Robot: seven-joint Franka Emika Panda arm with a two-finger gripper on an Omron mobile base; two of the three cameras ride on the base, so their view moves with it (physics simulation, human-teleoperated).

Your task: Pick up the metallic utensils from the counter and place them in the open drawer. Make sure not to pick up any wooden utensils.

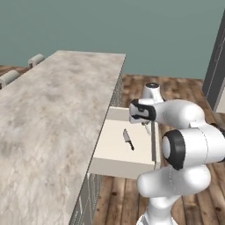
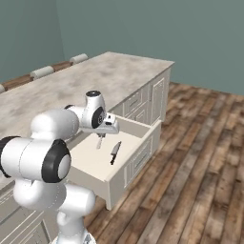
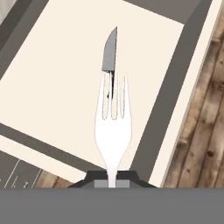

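My gripper hangs over the open beige drawer, shut on the handle of the thin white fork. The fork's tines point down into the drawer. The knife, silver blade and black handle, lies flat on the drawer floor just under the fork. In the hand view the fork covers the knife's handle. The marble counter stretches beside the drawer. The wooden utensils are out of view.
Padded stools stand along the counter's far side. Off-white panelled cabinet fronts run under the counter. Wooden floor spreads beyond the drawer front. A dark tall unit stands at the far right.
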